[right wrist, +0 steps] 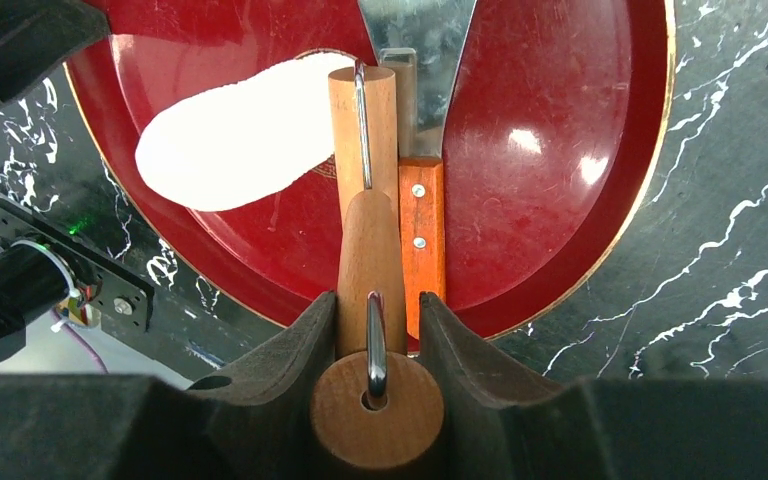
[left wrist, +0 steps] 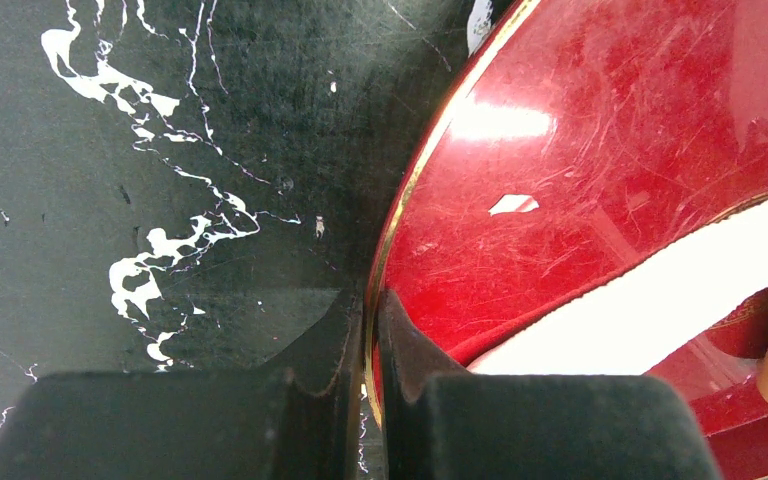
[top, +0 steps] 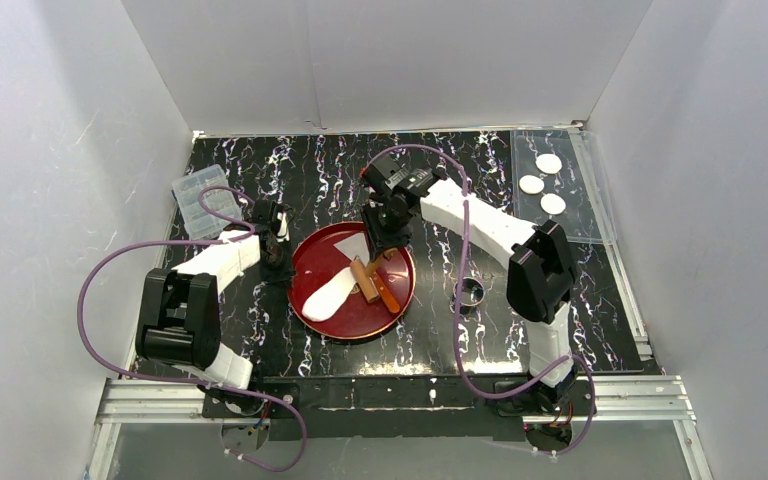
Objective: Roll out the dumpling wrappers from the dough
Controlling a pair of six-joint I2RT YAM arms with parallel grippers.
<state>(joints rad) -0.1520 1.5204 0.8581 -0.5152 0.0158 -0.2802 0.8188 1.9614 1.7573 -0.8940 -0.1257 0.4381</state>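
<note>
- Three dumpling wrappers, round white discs, lie at two o'clock on the table.
- One dough, a smooth white oblong, lies on the red plate, toward eight o'clock.
- The right gripper clasps one rolling pin; the left gripper pinches the plate's rim.

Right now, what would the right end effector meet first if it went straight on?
The right end effector grips the rolling pin, pointing the same way. Just ahead of its roller lie the end of the dough and the scraper's metal blade; which comes first is unclear.
</note>
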